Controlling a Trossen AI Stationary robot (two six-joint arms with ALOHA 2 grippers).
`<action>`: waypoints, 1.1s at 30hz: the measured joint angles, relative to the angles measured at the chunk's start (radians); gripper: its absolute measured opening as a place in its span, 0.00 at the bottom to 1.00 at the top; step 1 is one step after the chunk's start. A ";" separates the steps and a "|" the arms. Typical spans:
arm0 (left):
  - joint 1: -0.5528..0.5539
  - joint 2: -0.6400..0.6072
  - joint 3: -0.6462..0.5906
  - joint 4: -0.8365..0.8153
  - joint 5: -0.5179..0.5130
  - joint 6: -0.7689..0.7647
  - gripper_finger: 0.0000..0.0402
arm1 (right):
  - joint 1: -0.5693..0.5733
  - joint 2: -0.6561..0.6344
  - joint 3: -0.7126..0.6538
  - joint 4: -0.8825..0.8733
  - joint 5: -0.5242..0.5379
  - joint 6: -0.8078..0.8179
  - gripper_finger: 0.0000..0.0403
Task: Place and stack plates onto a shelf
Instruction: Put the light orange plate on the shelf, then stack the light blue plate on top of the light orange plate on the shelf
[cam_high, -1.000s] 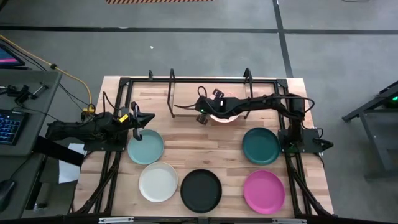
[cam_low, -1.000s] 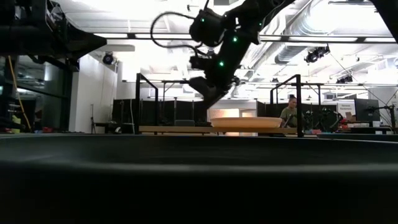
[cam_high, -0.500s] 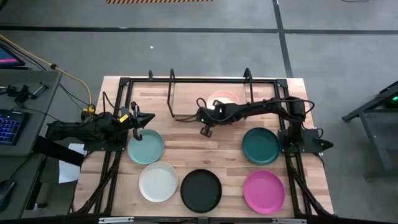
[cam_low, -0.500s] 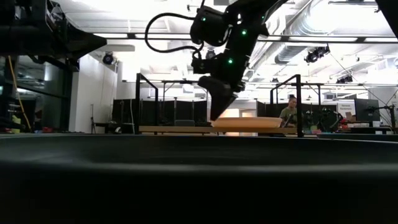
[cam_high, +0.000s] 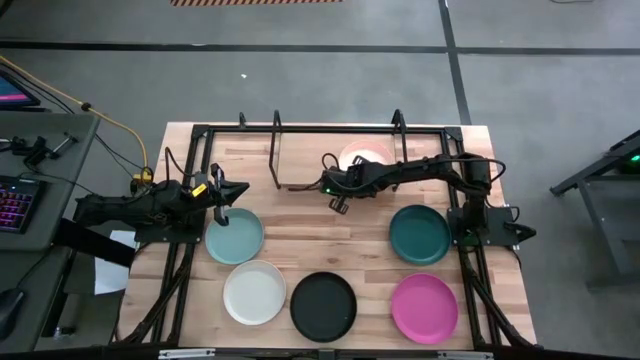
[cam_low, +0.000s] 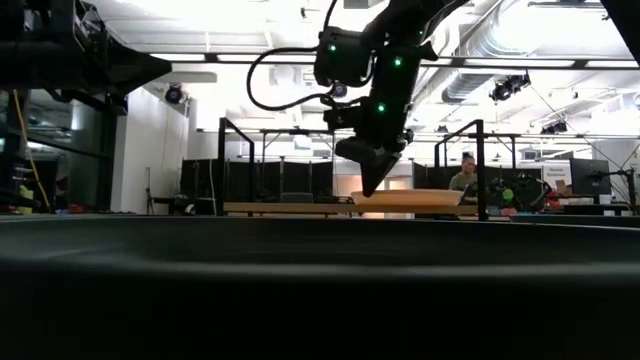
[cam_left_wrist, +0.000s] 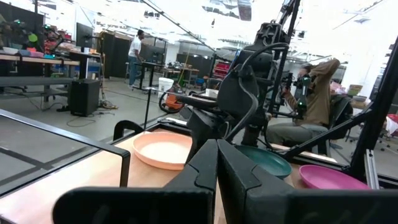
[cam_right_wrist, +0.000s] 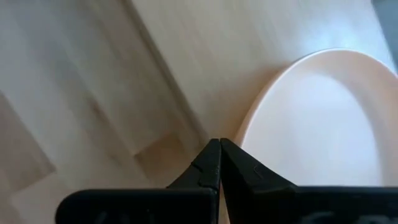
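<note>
The pale pink plate (cam_high: 362, 157) lies flat on the shelf (cam_high: 300, 160), toward the shelf's right end. It is the only plate on the shelf. The right gripper (cam_high: 338, 203) hangs just off the pink plate's left edge, on the side facing the open tabletop. Its fingers are pressed together and hold nothing. In the right wrist view the closed fingertips (cam_right_wrist: 219, 163) point down at the wood beside the plate's rim.

The left gripper (cam_high: 224, 212) is held still in the air just behind the back edge of the light teal plate (cam_high: 234, 236), well to the left of the pink plate. It is closed as well and holds nothing.

Five plates remain on the tabletop, all on the front side of the pink plate:
- light teal plate, front left;
- white plate (cam_high: 254, 292), further front left;
- black plate (cam_high: 323, 305), front;
- dark teal plate (cam_high: 420, 233), front right, nearest the pink plate;
- magenta plate (cam_high: 424, 307), further front right.

Judged step: fetch the next plate for stacking. The dark teal plate appears the shortest reach for the right arm.

Recommended procedure:
1. Clear the shelf's wire uprights before swinging away from the pink plate.
2. Spread the fingers before descending.
3. Pinch the low rim, one finger inside and one outside.
4. Lift level and centre the plate over the pink plate before release.
</note>
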 joint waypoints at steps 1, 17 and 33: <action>0.000 0.000 0.000 0.000 0.000 0.000 0.00 | -0.004 0.000 0.000 -0.001 0.011 -0.001 0.00; 0.000 0.000 0.000 0.000 0.000 -0.003 0.00 | 0.083 -0.033 0.000 -0.003 0.015 -0.061 0.00; 0.000 0.000 0.000 0.007 0.117 -0.076 0.00 | 0.423 -0.126 -0.072 -0.319 0.349 0.354 0.00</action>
